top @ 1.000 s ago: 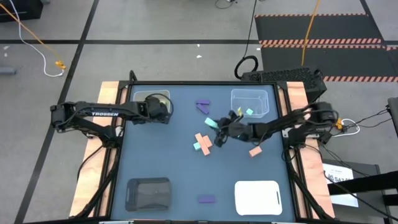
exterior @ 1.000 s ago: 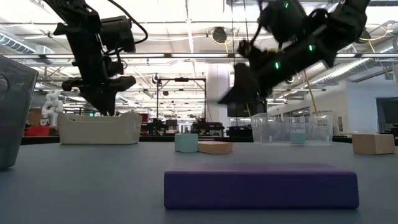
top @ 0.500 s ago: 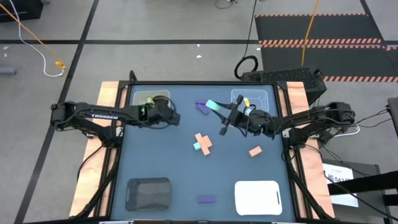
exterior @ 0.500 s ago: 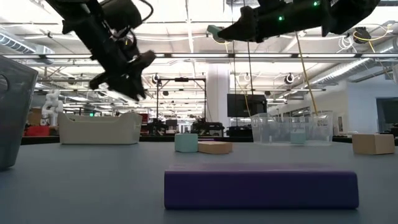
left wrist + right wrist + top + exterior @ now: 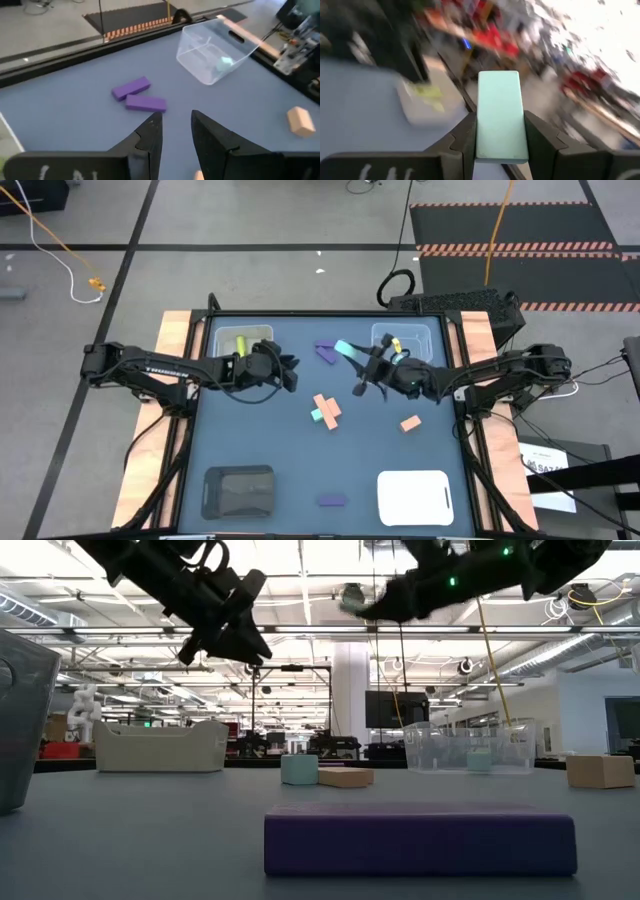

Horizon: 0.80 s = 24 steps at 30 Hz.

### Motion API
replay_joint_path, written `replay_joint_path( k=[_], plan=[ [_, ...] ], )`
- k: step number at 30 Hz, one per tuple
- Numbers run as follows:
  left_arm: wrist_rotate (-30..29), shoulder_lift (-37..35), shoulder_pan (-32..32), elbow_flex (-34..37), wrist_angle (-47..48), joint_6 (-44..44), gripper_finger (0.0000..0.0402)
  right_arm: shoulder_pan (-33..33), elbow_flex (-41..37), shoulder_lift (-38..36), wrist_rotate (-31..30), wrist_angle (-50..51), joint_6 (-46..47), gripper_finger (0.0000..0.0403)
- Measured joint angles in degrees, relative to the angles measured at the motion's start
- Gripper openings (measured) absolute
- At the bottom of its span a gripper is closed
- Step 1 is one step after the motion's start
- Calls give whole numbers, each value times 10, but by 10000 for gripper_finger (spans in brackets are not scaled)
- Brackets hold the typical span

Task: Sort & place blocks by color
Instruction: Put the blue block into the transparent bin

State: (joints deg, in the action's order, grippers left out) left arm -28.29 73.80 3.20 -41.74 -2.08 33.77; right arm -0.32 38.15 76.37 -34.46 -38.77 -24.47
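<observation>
The right arm's jaws [image 5: 501,131] are clamped on a mint-teal bar [image 5: 501,116], one flat face against each finger, so that most of its length sticks out past the tips. In the high view that bar [image 5: 347,348] hangs in the air between the purple pieces [image 5: 326,352] and the clear tray [image 5: 404,344], well above the counter [image 5: 260,430]. It looks like a small, stiff, light block with smooth, square-cut faces; pinching across the two broad sides suits it, though a hold nearer its middle would probably let it swing less. Smooth faces could slip if the pinch loosens.

The left arm's jaws [image 5: 175,131] stand narrowly apart with nothing between them, raised over the counter beside the white tray [image 5: 243,338], which holds a yellow-green piece [image 5: 241,343].

Other blocks lie loose on the counter: salmon-orange bars and a teal cube [image 5: 316,415] clustered near the centre, a lone salmon block [image 5: 410,423] nearer the right arm, and a purple bar [image 5: 332,500] at the near edge between the black tray [image 5: 238,490] and a white lid-like tray [image 5: 415,496]. The clear tray already holds a teal piece [image 5: 226,61].

The counter is a flat, matte, dark blue sheet edged in wood. Around it lie a grey floor, cables and striped mats; the low view shows a large open workshop behind.
</observation>
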Motion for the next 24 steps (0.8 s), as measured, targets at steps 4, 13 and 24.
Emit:
replay_joint_path(
  k=[4, 13, 24],
  plan=[
    [9, 0, -16, 0, -2, 27, 104, 0, 0, 0, -137, 135, 48, 112],
    [82, 12, -73, 0, -4, -29, 104, -19, 0, 0, -193, 424, 293, 116],
    [93, 59, -123, 0, -100, -79, 104, -147, 0, -27, -73, 589, 414, 116]
  ],
)
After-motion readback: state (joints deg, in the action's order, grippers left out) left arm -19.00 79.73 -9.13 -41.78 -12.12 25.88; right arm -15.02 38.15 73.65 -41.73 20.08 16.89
